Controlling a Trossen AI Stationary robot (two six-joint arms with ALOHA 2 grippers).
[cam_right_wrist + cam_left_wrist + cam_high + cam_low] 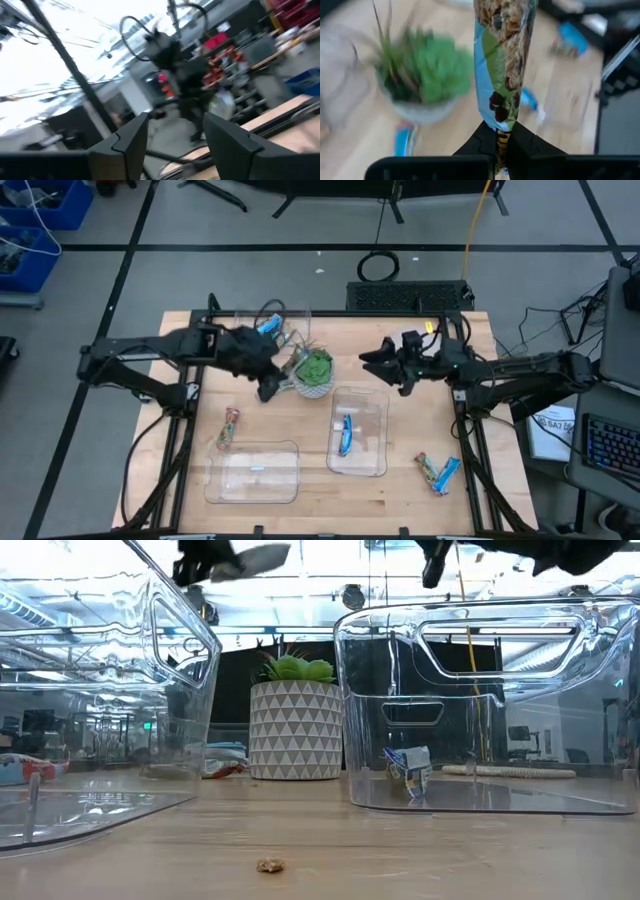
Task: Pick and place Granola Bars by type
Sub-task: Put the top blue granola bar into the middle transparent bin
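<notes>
The left gripper (502, 142) has its two fingers (477, 142) pinched on the end of a multicoloured granola bar (502, 60), whose wrapper shows oats, dark pieces and a blue and green print; the bar sticks out forward from the fingers. In the high view this left gripper (268, 385) is over the table (470, 500), just to the left of the potted plant (315, 370), which stands in the middle of the far half. The right gripper (172, 137) has its fingers spread apart with nothing between them, and in its own view it looks toward the room and not at the table. From above, the right gripper (372, 362) hangs to the right of the plant, well apart from the left gripper. A clear bin (360, 465) on the near right holds a blue bar (345, 435). A second clear bin (252, 472) lies on the near left of the table. Just beyond the far edge of this bin, a multicoloured bar (229, 427) lies on the wood. Near the right near corner lies another multicoloured bar (429, 470), just beside one more blue bar (449, 473). A third clear bin (275, 320) stands at the far side, behind the plant, with a blue bar (268, 325) in it.
</notes>
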